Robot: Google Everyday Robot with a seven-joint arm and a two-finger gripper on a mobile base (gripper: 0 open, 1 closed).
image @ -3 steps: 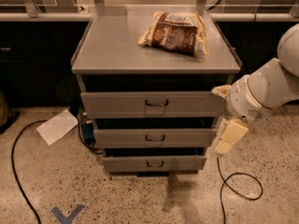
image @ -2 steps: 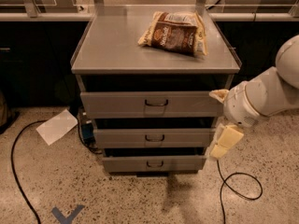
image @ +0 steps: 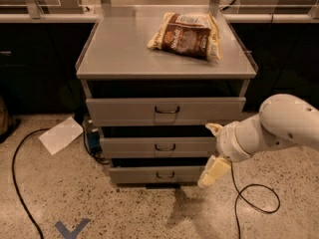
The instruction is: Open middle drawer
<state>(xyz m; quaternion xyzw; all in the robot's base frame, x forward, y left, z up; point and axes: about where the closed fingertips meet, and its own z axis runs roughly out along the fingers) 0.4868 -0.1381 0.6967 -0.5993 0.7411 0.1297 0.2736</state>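
Note:
The middle drawer is the second of three grey drawer fronts in a grey metal cabinet. A small dark loop handle sits at its centre. Its inside does not show. My gripper, with cream-coloured fingers, is on a white arm that comes in from the right. It is in front of the right end of the middle drawer's front, right of the handle. The fingers are spread apart, one above the other, and hold nothing.
A brown snack bag lies on the cabinet top. The top drawer and bottom drawer sit above and below. A white sheet of paper and black cables lie on the speckled floor. Dark counters stand behind.
My gripper and arm have moved down and to the left, from beside the top drawer's right end to the right end of the middle drawer. The drawers have not moved.

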